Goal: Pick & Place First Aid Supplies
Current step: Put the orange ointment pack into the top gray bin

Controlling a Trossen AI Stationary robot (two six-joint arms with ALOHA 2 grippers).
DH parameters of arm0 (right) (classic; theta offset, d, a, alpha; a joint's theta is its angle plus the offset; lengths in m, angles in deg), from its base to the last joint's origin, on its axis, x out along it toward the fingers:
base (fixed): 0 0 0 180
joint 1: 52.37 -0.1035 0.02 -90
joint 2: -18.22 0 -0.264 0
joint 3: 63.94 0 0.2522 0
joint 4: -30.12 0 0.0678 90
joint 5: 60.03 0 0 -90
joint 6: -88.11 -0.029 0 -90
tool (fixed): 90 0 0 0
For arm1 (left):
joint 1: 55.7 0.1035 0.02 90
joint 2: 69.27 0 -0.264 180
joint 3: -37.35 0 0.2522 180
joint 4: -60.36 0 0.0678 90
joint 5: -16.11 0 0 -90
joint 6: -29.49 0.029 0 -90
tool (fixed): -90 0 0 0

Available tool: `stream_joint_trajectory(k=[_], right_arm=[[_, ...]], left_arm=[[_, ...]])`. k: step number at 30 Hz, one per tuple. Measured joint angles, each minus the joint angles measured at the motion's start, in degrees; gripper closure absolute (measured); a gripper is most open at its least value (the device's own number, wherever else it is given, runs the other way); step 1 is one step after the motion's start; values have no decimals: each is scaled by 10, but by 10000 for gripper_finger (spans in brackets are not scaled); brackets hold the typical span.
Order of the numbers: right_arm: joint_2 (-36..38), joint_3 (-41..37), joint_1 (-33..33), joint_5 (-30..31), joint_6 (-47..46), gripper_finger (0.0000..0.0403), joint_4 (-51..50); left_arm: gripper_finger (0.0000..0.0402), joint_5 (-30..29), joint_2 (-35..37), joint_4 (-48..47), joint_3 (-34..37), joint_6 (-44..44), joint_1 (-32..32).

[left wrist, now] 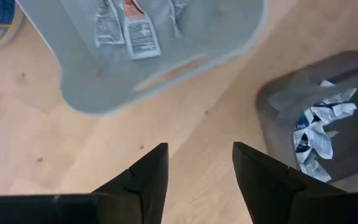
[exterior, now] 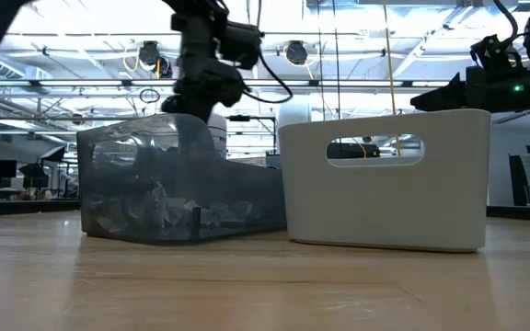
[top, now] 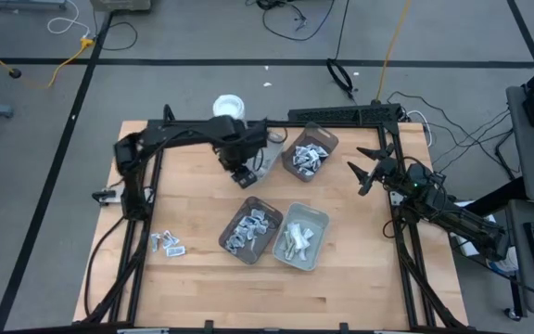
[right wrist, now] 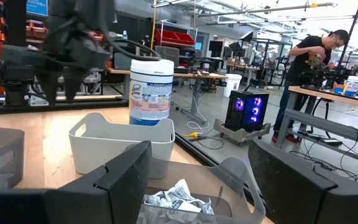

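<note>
The first aid supplies are small white and silvery packets. They fill a brown-grey tray (top: 309,153), a grey tray (top: 251,227) and a pale tray (top: 299,237). A few loose packets (top: 167,243) lie flat on the table near its left side. My left gripper (top: 242,176) (left wrist: 194,149) is open and empty. It hangs over bare wood between a pale tray holding a few packets (left wrist: 135,37) and a dark tray of packets (left wrist: 322,130). My right gripper (top: 360,176) (right wrist: 199,149) is open and empty, just right of the brown-grey tray (right wrist: 179,196).
A white round tub with a blue label (top: 230,107) (right wrist: 151,90) stands at the table's far edge behind the left arm. In the low view, the grey tray (exterior: 173,179) and the pale tray (exterior: 385,179) stand side by side. A person (right wrist: 316,56) works in the room beyond.
</note>
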Motion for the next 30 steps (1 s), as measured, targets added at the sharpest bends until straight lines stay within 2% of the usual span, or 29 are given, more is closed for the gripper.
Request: stream_joint_trajectory(k=[7,15,22,30], right_arm=[[0,0,0,0,0,140,0],[0,0,0,0,0,140,0],[0,0,0,0,0,140,0],[0,0,0,0,0,140,0]], left_arm=[[227,1,141,85,185,-66,-68],[211,26,279,89,347,-120,-183],[196,26,358,89,437,-203,-293],[206,26,408,89,472,-297,-407]])
